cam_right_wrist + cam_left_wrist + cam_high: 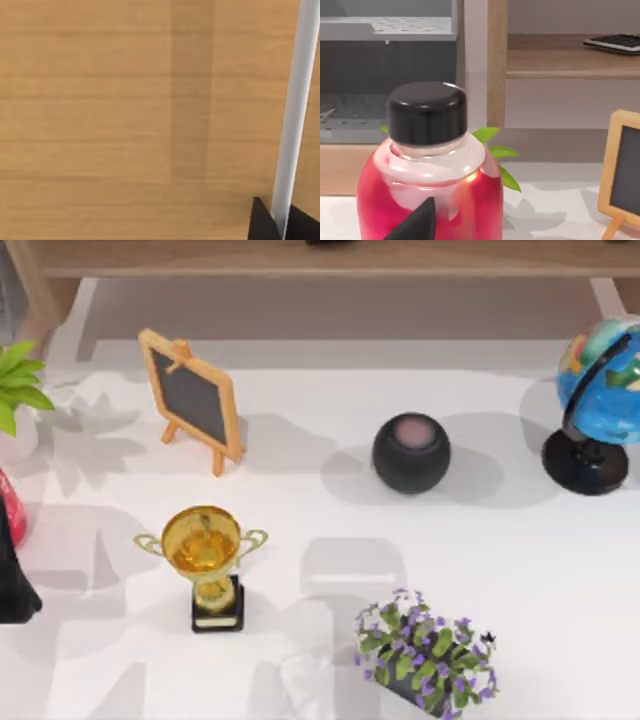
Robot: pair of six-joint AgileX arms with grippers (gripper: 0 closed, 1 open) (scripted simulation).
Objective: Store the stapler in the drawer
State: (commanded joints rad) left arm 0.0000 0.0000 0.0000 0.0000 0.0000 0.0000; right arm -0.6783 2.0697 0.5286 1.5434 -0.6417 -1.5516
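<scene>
No readable text, label or number on any object, chalkboard (193, 399) included.

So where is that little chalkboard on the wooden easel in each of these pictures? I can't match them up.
Top view: the chalkboard stands at the back left of the table.
Left wrist view: the chalkboard is cut off by the picture's edge, beyond the red bottle.
Right wrist view: the camera faces a wooden panel instead.
Shared landmark: the red bottle, at the top view's left edge.
</scene>
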